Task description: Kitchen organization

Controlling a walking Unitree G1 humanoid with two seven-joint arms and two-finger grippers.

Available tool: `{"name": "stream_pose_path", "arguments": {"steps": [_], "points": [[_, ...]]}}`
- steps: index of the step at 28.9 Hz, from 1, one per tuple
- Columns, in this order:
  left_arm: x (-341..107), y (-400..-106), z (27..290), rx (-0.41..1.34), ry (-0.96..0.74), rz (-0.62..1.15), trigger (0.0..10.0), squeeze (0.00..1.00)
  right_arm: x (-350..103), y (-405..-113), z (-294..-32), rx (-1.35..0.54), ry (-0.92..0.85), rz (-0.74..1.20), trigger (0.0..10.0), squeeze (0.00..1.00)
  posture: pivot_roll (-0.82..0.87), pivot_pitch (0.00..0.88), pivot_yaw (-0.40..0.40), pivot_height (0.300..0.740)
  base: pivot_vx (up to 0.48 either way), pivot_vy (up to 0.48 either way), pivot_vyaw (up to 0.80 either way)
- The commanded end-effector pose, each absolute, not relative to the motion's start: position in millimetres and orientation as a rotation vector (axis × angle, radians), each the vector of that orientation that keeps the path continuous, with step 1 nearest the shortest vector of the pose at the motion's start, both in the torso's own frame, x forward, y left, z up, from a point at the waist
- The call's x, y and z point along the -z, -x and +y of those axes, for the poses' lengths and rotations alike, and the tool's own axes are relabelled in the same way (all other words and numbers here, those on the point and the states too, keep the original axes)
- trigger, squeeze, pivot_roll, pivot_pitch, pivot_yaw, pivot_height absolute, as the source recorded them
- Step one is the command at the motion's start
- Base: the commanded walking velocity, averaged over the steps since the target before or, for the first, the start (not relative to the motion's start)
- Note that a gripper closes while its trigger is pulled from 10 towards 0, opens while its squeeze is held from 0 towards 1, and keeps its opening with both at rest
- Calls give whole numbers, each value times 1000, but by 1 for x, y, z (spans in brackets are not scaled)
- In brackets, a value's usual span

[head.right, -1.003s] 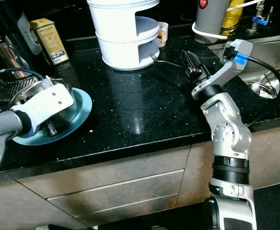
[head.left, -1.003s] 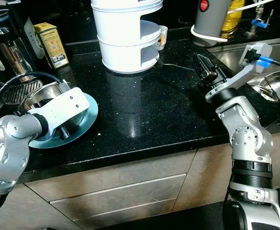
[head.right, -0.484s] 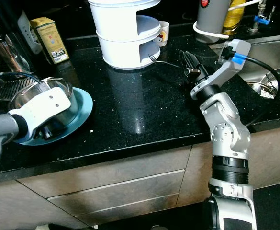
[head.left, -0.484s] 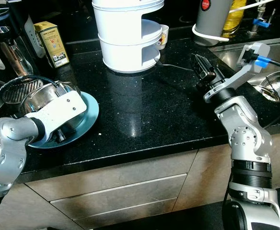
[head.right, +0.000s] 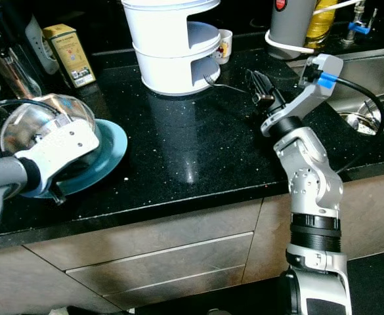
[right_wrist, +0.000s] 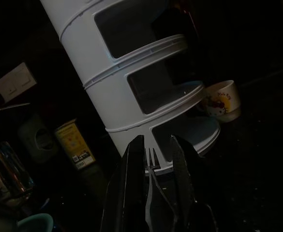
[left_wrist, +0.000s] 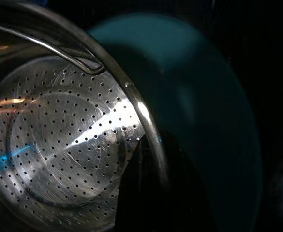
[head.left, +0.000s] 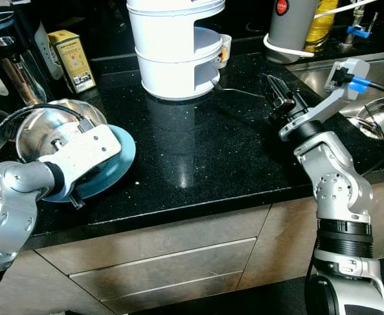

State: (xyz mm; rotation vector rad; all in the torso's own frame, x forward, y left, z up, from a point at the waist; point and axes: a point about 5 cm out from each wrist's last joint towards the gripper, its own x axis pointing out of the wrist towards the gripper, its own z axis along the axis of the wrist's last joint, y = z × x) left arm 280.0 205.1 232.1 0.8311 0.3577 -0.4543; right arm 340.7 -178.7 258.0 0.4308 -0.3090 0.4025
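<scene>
On the black speckled tabletop (head.left: 198,157), the left gripper (head.left: 73,190) grips the rim of a perforated stainless-steel colander bowl (head.left: 47,131), holding it tilted on its edge above the round teal plate (head.left: 119,161); one finger (left_wrist: 146,193) lies inside the rim. The right gripper (head.left: 277,95), its fingers narrowly parted, clasps the handle of a slim metal fork (head.left: 234,90) whose tines lie at the foot of the white tiered plastic rack (head.left: 175,49). A small printed cup (right_wrist: 222,100) stands just beside that rack.
</scene>
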Motion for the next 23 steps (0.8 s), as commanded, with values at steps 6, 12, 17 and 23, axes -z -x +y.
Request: {"name": "stream_pose_path", "arguments": {"steps": [6, 12, 17, 23], "points": [[-257, -293, 177, 438, -651, 109, 0, 0, -253, -342, -174, -403, -421, -289, 10000, 0, 31, 0, 11, 736, 0, 0, 0], [-262, -298, 155, 435, -493, -11, 0, 0, -252, -343, -176, -377, -415, -289, 10000, 0, 27, 0, 11, 736, 0, 0, 0], [-257, -299, 144, 433, -416, -36, 0, 0, -252, -345, -181, -340, -413, -292, 10000, 0, 25, 0, 12, 736, 0, 0, 0], [-253, -302, 136, 398, -344, -72, 8510, 0, -251, -346, -184, -317, -409, -295, 10000, 0, 22, 0, 13, 736, 0, 0, 0]]}}
